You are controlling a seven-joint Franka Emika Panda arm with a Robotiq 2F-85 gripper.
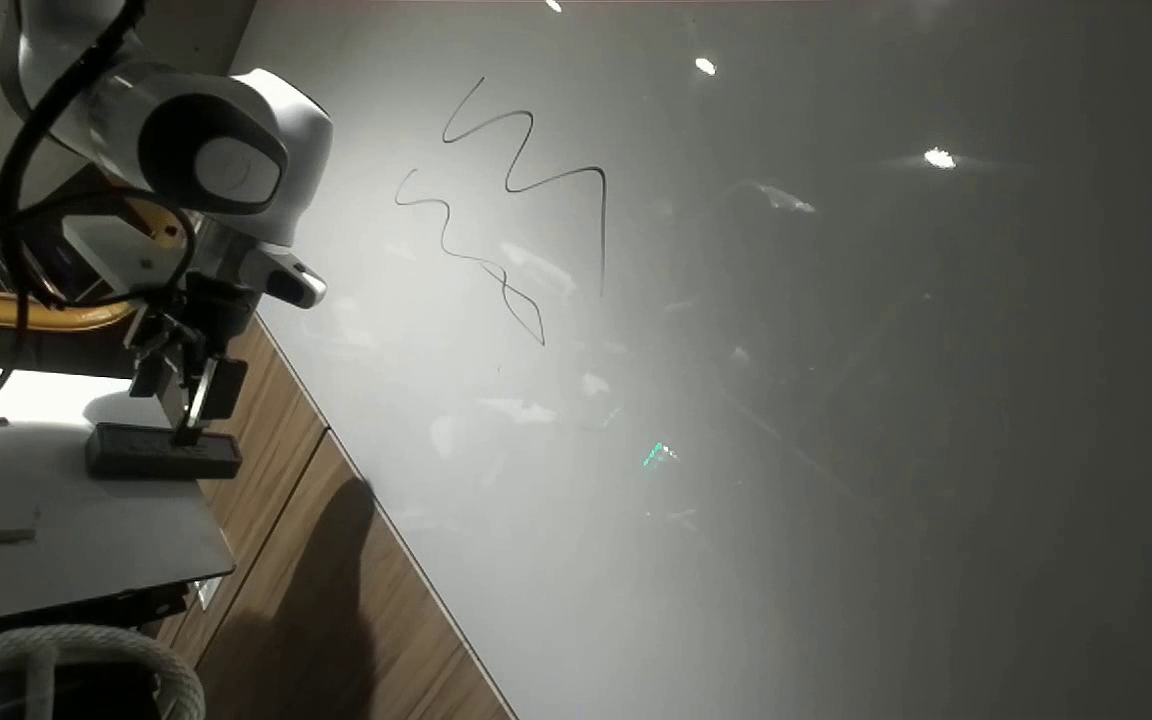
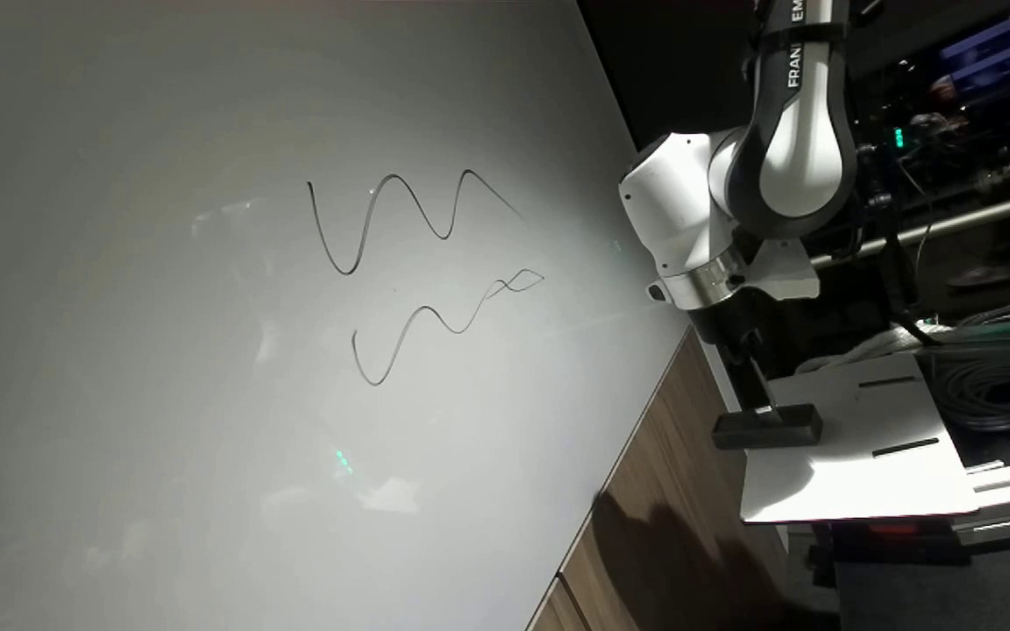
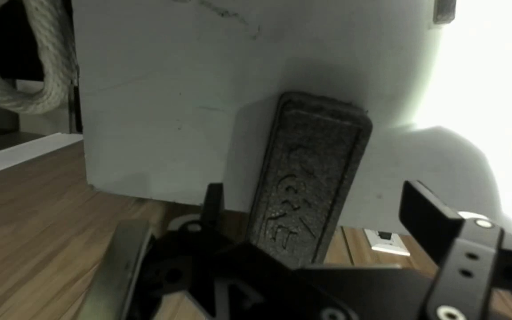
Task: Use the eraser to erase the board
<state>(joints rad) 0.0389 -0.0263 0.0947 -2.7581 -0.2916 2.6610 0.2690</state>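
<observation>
Wrist view: the eraser [image 3: 311, 175] lies on the bench [image 3: 158, 111], one end projecting past the edge. The gripper [image 3: 317, 200] is spread wide at this edge, holding nothing, a gap on each side of the eraser. In both exterior views, wood panelling [image 1: 416, 630] separates the bench from the board [image 1: 786, 340], marked with two black squiggles [image 1: 508, 188].
</observation>
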